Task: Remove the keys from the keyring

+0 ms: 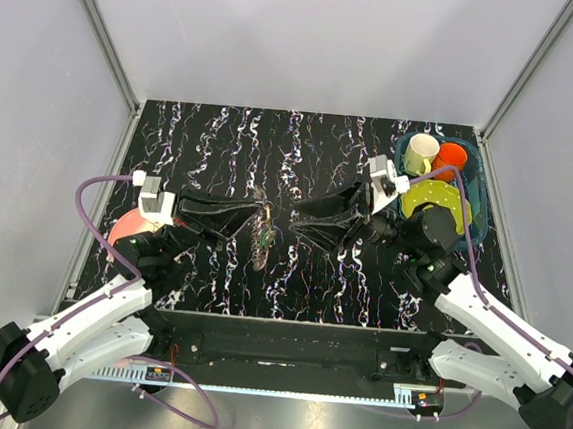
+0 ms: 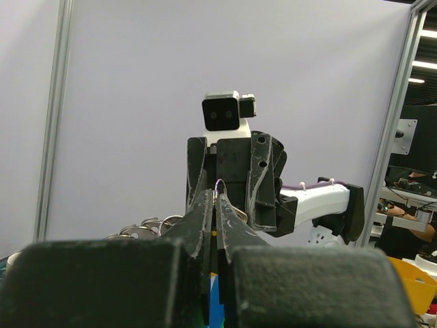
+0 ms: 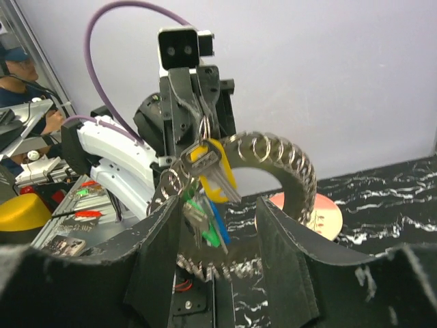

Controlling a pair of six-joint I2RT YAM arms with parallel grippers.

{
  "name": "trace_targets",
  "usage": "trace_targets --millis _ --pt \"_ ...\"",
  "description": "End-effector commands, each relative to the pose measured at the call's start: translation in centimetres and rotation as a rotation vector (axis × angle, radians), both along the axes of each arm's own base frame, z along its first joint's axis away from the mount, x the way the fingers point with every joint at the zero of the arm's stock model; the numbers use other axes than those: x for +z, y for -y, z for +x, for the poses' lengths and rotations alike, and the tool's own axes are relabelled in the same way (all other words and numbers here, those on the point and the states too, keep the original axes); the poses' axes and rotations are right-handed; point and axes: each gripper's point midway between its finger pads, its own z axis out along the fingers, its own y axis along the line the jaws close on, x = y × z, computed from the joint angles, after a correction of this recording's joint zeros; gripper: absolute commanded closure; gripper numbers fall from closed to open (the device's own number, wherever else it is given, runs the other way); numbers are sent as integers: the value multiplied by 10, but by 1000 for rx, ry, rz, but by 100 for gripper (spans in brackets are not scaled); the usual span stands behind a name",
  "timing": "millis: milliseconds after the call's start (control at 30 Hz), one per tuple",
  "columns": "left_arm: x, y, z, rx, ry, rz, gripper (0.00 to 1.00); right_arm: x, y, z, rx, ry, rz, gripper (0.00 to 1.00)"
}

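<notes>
My left gripper (image 1: 250,217) is shut on a thin wire loop of the silver toothed keyring (image 1: 262,237) and holds the ring upright above the table. In the left wrist view the fingertips (image 2: 205,199) pinch the loop. In the right wrist view the keyring (image 3: 295,172) hangs from the left gripper (image 3: 203,117). The keys, yellow (image 3: 220,168), green (image 3: 206,213) and blue (image 3: 220,225), dangle inside it. My right gripper (image 1: 302,223) is open. Its fingers (image 3: 162,254) stand either side of the keys, just short of the ring, holding nothing.
A pink round disc (image 1: 128,228) lies on the table by the left arm and shows behind the ring (image 3: 326,216). A teal bin (image 1: 473,181) at the back right holds a cream cup, an orange cup and a yellow-green plate (image 1: 438,201).
</notes>
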Motion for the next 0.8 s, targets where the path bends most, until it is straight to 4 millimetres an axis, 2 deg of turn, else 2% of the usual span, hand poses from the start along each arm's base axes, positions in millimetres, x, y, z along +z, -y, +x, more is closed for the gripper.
trace_targets --millis 0,167,433,767 --pt "21 -13 -18 -5 112 -73 100 41 -2 -13 69 98 86 46" --pt "18 -11 -18 -8 112 -59 100 54 -3 -11 73 112 113 48" --pt "11 -6 -16 -15 117 -32 100 58 -10 -8 94 50 88 49" --pt "11 -4 -16 -27 118 -31 100 42 -23 -4 105 -36 44 57"
